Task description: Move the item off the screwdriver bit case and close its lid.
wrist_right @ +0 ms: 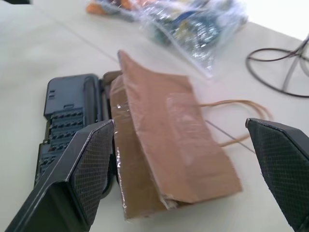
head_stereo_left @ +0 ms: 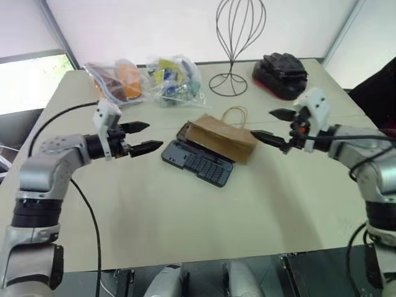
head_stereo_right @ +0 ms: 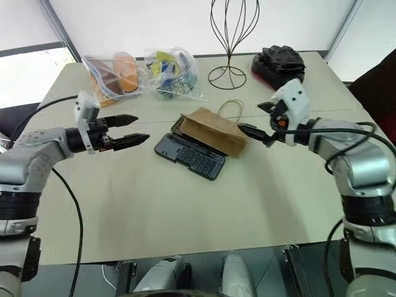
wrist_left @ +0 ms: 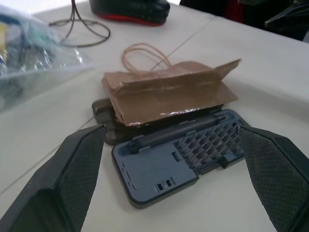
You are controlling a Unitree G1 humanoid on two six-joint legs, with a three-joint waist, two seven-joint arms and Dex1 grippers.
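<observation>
Right wrist view: right pincer (wrist_right: 181, 166) open before flat brown kraft paper bag (wrist_right: 169, 145) lying on dark grey-blue bit case (wrist_right: 67, 121). Left pincer (head_stereo_left: 141, 137) open. Pinch bag's near edge only; lift clear.

Far side of my table (head_stereo_left: 185, 216), left to right: two clear plastic bags, a wire stand, a black pouch. First clear bag (head_stereo_left: 114, 80) holds orange and brown pieces; second clear bag (head_stereo_left: 175, 79), just beside it, is stuffed with mixed colourful bits I can't make out. Wire stand (head_stereo_left: 232, 46) upright on a round loop base, balloon-shaped top. Black pouch (head_stereo_left: 279, 74) bulky, red along its lower edge, near the far right corner.
</observation>
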